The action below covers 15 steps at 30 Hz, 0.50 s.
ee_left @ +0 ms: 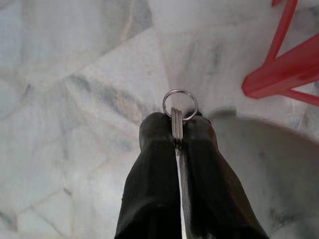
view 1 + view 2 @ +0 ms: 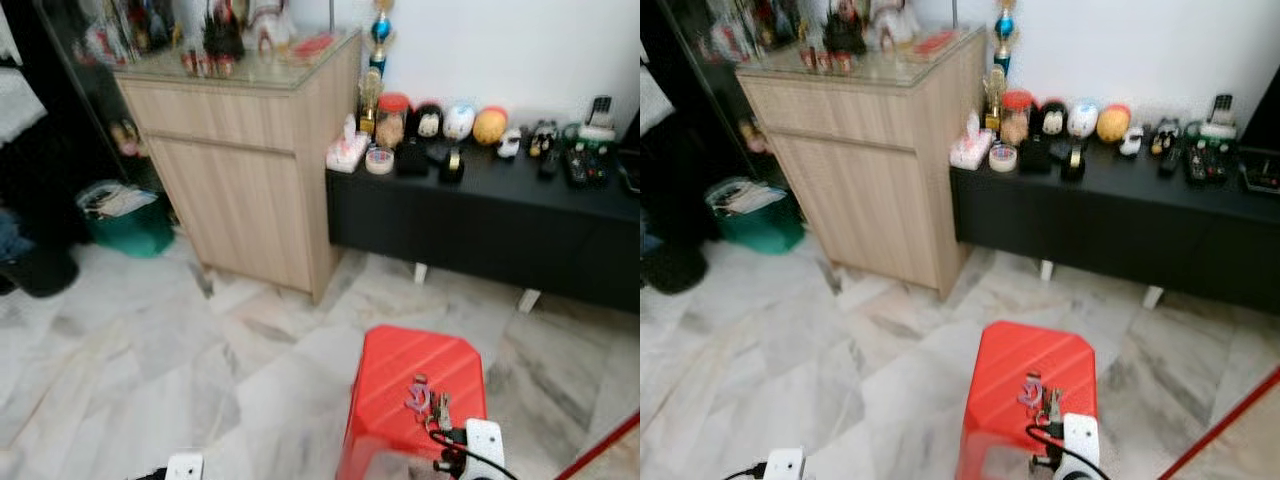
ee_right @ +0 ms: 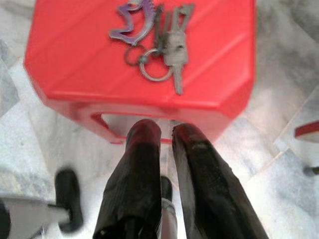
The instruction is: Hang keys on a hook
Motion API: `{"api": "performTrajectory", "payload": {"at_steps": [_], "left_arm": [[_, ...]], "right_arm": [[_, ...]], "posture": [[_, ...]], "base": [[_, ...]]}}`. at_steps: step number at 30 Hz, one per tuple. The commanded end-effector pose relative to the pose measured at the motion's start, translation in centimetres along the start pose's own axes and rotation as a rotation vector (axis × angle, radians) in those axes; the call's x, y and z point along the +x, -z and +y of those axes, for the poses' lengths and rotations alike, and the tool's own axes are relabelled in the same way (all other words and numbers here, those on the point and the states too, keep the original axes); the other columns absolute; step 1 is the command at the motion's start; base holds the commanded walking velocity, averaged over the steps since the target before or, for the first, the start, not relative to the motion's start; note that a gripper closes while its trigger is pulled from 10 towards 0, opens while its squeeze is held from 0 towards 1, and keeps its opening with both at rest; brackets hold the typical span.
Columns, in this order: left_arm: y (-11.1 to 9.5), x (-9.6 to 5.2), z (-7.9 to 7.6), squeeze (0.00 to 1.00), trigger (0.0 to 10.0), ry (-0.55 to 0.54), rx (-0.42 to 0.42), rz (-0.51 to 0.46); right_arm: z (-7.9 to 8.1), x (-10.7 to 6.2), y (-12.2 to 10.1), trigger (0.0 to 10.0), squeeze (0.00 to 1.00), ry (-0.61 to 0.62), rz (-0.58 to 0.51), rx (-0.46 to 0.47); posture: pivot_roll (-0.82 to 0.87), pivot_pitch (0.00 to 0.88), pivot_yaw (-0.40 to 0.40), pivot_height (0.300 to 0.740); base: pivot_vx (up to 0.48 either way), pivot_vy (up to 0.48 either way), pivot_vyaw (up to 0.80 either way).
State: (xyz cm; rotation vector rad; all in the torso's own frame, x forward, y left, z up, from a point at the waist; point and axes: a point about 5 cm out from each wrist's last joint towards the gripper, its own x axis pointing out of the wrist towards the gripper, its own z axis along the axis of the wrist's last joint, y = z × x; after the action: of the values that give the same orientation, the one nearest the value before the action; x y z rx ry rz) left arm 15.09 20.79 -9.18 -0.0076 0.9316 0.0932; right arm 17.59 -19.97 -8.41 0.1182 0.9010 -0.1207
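Observation:
In the left wrist view my left gripper (image 1: 178, 127) is shut on a flat silver key, and its round key ring (image 1: 180, 104) sticks out past the fingertips above the marble floor. A second bunch of keys (image 3: 159, 42) with a purple charm lies on top of a red plastic stool (image 2: 400, 370); in the left eye view these keys (image 2: 428, 400) are near the stool's near edge. My right gripper (image 3: 166, 130) hovers just short of the stool's near edge. Its fingers are close together and hold nothing.
A light wooden cabinet (image 2: 250, 170) stands at the back left, with a low black bench (image 2: 480, 210) full of small items beside it. A green bin (image 2: 125, 225) sits left of the cabinet. The red edge of a board crosses the bottom right corner. Marble floor (image 2: 150, 340) spreads to the left.

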Motion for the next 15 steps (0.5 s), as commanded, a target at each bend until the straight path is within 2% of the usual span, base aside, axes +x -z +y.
{"api": "performTrajectory", "payload": {"at_steps": [1, 15], "left_arm": [[-0.5, 0.07, 0.5, 0.0, 10.0, -0.008, 0.006, -0.011], [-0.09, -0.01, 0.36, 0.0, 10.0, 0.004, 0.001, 0.0]], "right_arm": [[0.5, 0.1, -0.14, 10.0, 0.0, -0.006, -0.002, 0.015], [0.57, 0.14, -0.15, 10.0, 0.0, -0.002, 0.007, 0.023]], "posture": [[-0.03, 0.0, 0.02, 0.74], [-0.03, 0.0, 0.016, 0.74]], "base": [[-0.255, 0.0, 0.0], [-0.247, 0.0, 0.0]]}}
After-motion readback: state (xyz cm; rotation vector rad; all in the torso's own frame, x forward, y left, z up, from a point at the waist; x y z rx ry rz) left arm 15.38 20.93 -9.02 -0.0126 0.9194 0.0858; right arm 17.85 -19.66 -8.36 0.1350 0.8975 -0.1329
